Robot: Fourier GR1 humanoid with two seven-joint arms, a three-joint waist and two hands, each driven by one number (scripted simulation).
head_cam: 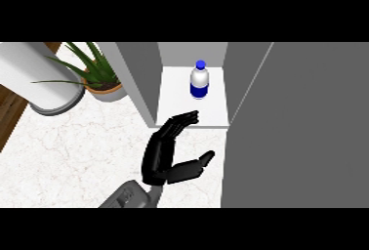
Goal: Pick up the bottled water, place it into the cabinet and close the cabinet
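marble counter [65, 146], bottled water [199, 80] upright in cabinet [193, 105], left hand [167, 154] open

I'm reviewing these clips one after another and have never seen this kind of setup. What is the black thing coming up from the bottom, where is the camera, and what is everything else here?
The camera sits where the robot's head would be, looking steeply down at a white marble counter. The black shape on a grey forearm is one of the robot's hands. Which arm it belongs to cannot be told from this view, and no second hand shows. Its fingers are stretched out toward the cabinet and it holds nothing.

Ahead is an open cabinet with a white shelf inside. The bottled water, white with a blue cap and blue label, stands upright on that shelf, apart from the hand. The large grey panel on the right looks like the cabinet's open door.

On the left stand a potted plant and a white cylinder, apparently a paper towel roll.
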